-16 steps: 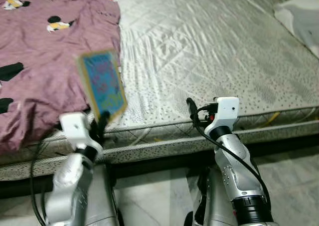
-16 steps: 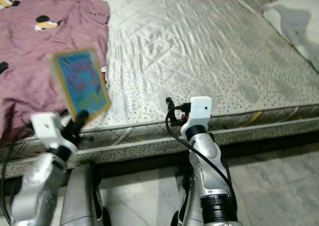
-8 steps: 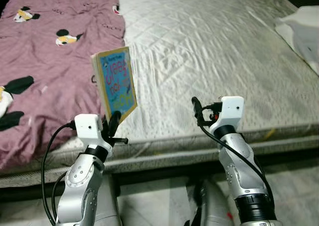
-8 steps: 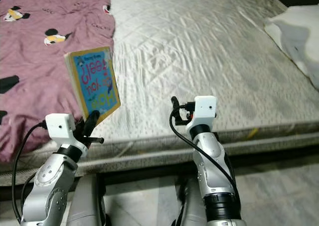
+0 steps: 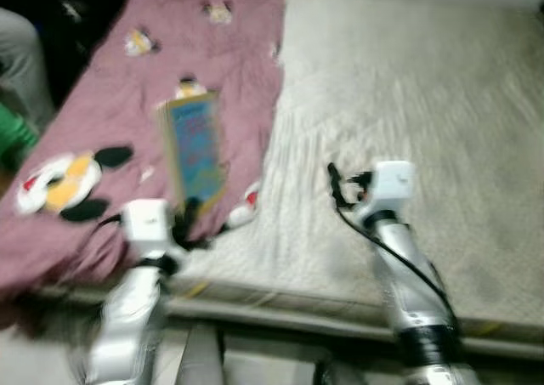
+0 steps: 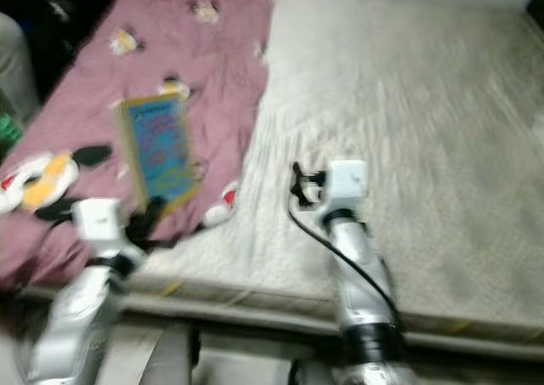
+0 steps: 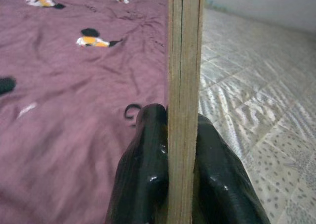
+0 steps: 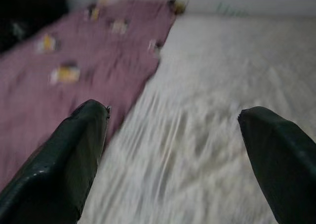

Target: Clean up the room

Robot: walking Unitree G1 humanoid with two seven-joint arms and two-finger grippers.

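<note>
While the head views are blurred, the book (image 5: pixel 194 150) reads clearly enough: it stands upright at left of centre, its lower edge pinched between the black fingers of the left gripper (image 7: pixel 181 162), above the purple cartoon-print blanket (image 5: pixel 127 104) on the mattress (image 5: pixel 425 104). The right gripper (image 8: pixel 173 150) hovers at right of centre with its fingers spread wide, carrying nothing. Carrying well probably means keeping the thin board vertical and squeezed low, turning gently so it does not lever out before a proper resting place is found.
</note>
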